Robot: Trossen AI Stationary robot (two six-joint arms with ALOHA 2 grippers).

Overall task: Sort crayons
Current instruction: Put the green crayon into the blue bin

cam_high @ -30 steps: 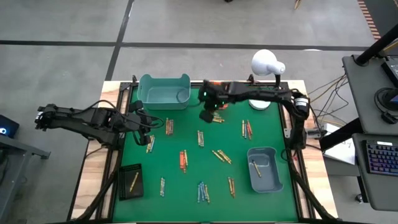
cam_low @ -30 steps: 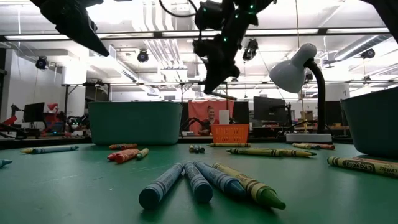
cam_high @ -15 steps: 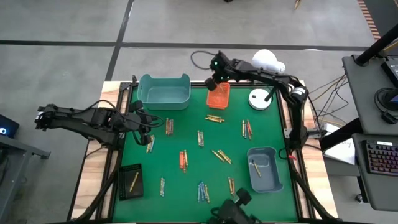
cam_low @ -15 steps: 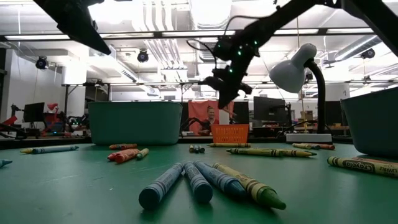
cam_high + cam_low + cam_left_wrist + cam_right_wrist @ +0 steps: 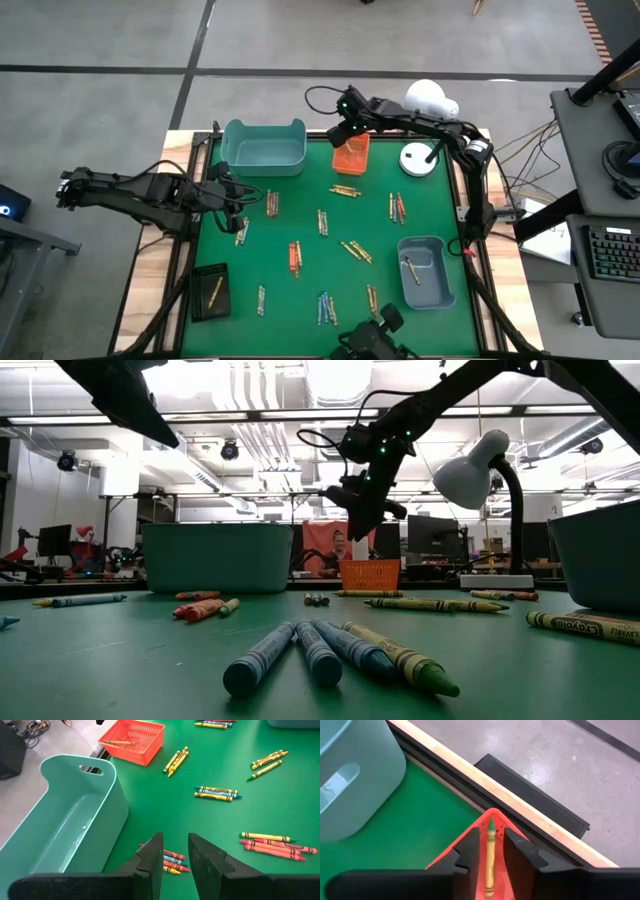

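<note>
Two pincers over one green bench (image 5: 300, 305), shown in four views.

High view: the crayons (image 5: 294, 258) lie scattered in small groups across the bench. One is in the grey-blue bin (image 5: 425, 290) near the right edge and one in the black tray (image 5: 203, 305) near the left front corner. The left pincer (image 5: 238, 203) hangs at the left side of the bench, in front of the teal bin (image 5: 264, 165). The right pincer (image 5: 340, 128) is at the far edge, at the orange basket (image 5: 352, 158), with the white lamp (image 5: 428, 100) to its right.

Low view: the right pincer (image 5: 362, 510) hangs above the orange basket (image 5: 369, 574). Blue and green crayons (image 5: 320, 652) lie nearest the camera. The teal bin (image 5: 216, 558) stands at the back left and the lamp (image 5: 470, 468) at the back right.

Left wrist view: the left pincer (image 5: 175, 850) is released, its fingers parted with nothing between them, above the crayons (image 5: 170, 860) that lie just beside the teal bin (image 5: 65, 830). One crayon lies inside the orange basket (image 5: 150, 740).

Right wrist view: the right pincer (image 5: 490, 845) is released. Its fingers stand apart, and the yellow crayon (image 5: 489, 862) shows in the gap, over the corner of the orange basket (image 5: 492, 816). Whether a finger touches that crayon cannot be told.
</note>
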